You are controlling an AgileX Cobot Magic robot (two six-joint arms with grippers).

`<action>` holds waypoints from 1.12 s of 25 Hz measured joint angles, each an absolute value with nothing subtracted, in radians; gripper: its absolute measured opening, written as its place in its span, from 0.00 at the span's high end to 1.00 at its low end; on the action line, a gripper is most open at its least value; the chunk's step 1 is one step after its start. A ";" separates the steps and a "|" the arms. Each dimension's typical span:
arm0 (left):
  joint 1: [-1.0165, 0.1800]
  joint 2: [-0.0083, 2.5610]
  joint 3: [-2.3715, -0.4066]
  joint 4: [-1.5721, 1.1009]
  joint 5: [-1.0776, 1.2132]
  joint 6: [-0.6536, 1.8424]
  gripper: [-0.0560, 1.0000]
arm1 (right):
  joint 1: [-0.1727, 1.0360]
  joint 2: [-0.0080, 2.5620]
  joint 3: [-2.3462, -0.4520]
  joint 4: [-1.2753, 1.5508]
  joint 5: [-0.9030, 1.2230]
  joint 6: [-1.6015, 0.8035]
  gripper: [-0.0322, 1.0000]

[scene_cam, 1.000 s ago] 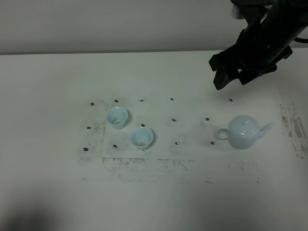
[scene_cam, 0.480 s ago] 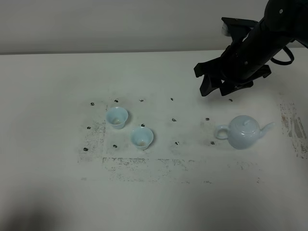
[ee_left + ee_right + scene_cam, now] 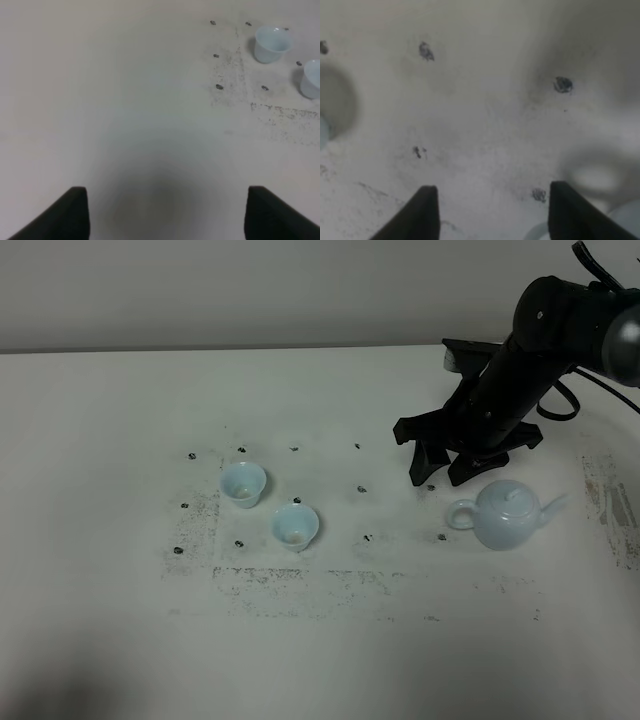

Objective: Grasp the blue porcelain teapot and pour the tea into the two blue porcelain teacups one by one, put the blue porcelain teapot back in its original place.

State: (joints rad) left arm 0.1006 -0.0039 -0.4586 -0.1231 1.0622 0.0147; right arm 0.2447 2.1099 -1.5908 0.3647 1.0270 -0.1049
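- Off-white and scuffed, the worktop fills the high view; it carries small black dots and ends at a plain pale wall.
- On the right side stands the blue porcelain teapot, upright with its lid on. Its loop handle points left and its spout points right.
- Left of centre, well apart from the teapot, the far teacup and the near teacup stand upright. Both are pale blue porcelain, and the near one sits just beside the other, toward the front and right.
- On a black arm, the right pincer hangs low over the worktop, just behind and left of the teapot's handle. Its jaws are spread and hold nothing.
- Only its own wrist view shows the left pincer. Its jaws are wide apart and hold nothing above the worktop, with both teacups far ahead.
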 joint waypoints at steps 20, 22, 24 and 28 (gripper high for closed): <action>0.101 -0.004 -0.459 -0.123 1.062 0.015 0.36 | 0.374 1.991 -1.591 0.340 1.093 -0.028 0.54; 0.101 -0.004 -0.459 -0.123 1.062 0.015 0.36 | 0.422 1.937 -1.591 0.242 1.081 0.068 0.57; 0.101 -0.004 -0.459 -0.123 1.062 0.015 0.36 | 0.482 1.904 -1.591 0.120 1.070 0.215 0.60; 0.101 -0.004 -0.459 -0.123 1.062 0.015 0.36 | 0.527 1.911 -1.591 -0.019 1.030 0.460 0.66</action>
